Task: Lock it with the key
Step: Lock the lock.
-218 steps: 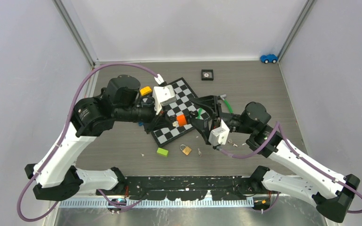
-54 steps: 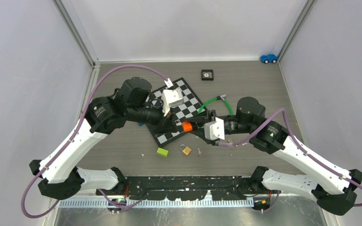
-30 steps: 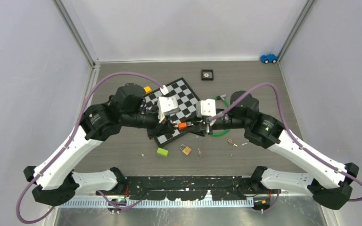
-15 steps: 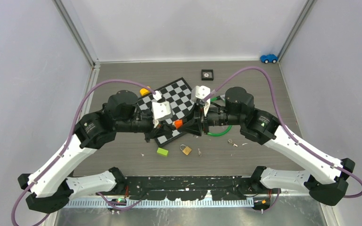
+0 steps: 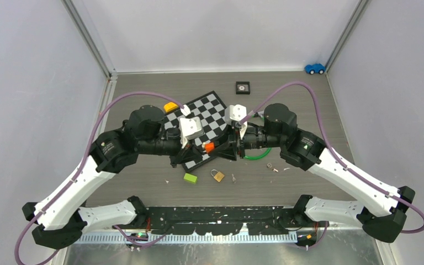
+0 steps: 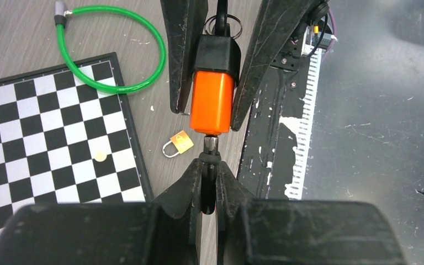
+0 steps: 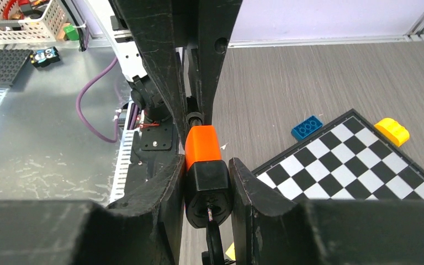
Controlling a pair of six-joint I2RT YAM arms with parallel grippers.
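The two arms meet nose to nose in the middle of the top view, above the lower edge of the chessboard (image 5: pixel 210 113). Between them, clear of the desk (image 5: pixel 309 110), is the lock (image 5: pixel 209 147) — a short cylinder, orange at one end and black at the other. The right claw (image 7: pixel 207 165) is closed around the black end, one finger pressed flat against each side. In the right wrist view the key (image 7: pixel 212 221) sits in the face of that black end. Its key ring (image 6: pixel 223 25) shows just past the lock at the top centre of the left wrist view. The left claw (image 6: pixel 208 165) is pinched almost completely closed on a metal stub (image 6: pixel 211 143) that sticks out of the orange end, its fingertips meeting just short of the orange body. The lock lies in line with both claws. On the desk, a green cable (image 6: pixel 163 51) curls in a loop at the upper left of the left wrist view, beside the board. A brass padlock (image 5: pixel 217 175) and a green block (image 5: pixel 190 178) lie below the board in the top view. A yellow block (image 5: pixel 170 106) rests at the board's upper left, and a blue toy car (image 5: pixel 314 68) is parked far off in the upper right corner.
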